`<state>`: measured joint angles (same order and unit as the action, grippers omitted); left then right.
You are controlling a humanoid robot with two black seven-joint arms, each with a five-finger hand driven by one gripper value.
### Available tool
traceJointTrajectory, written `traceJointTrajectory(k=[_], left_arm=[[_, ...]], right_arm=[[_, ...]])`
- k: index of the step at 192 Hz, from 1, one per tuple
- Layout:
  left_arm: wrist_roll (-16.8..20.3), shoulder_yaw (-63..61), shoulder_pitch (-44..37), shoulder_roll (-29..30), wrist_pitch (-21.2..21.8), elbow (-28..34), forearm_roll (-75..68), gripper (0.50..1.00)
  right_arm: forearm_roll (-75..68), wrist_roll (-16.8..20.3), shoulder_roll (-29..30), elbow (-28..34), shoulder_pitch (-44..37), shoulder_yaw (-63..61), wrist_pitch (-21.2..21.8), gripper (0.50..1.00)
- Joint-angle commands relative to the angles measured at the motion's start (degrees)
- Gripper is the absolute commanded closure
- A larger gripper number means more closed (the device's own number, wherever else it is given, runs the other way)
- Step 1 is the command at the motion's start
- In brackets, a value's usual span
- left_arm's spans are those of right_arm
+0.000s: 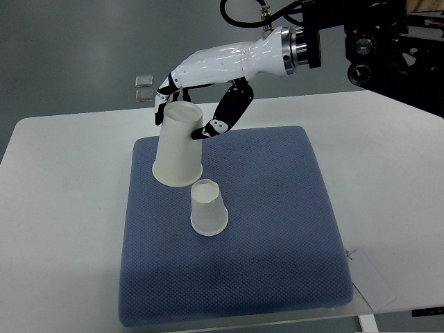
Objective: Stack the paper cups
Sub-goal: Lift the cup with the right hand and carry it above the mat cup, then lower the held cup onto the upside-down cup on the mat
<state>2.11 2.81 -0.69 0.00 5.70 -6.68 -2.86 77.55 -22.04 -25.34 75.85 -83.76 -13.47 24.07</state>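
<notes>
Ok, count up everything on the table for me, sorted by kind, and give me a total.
Paper cups: 2, a large cup held by the right hand and a small cup on the pad, both upside down
Blue pad: 1
White card at the near right corner: 1
Total: 4

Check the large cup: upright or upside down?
Upside down: the large cup is held above the blue mat, wide mouth down, narrow base up.
</notes>
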Motion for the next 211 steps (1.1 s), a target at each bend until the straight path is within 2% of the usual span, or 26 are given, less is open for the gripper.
traceJointTrajectory(k=[1,107,138,211], left_arm=[[0.00,0.00,0.08,0.00,0.01,0.00,0.05,0.500],[0.00,0.00,-0.01,0.00,0.01,0.00,-0.04,0.500],[0.00,0.00,0.07,0.00,0.01,0.00,-0.04,0.500],[0.00,0.00,-0.01,0.00,0.01,0.00,0.05,0.500]], right_arm=[[1.29,0.42,1.08,0.00,0.53,0.37,-0.16,0.961],[7.79,0.86,1.79,-0.09,4.14,1.16,-1.48,0.961],[9.02,0.86,1.70,-0.35,5.01,2.39,-3.41,0.957],[9.37,0.77,1.61,-0.88,5.81,3.71,-3.41,0.948]])
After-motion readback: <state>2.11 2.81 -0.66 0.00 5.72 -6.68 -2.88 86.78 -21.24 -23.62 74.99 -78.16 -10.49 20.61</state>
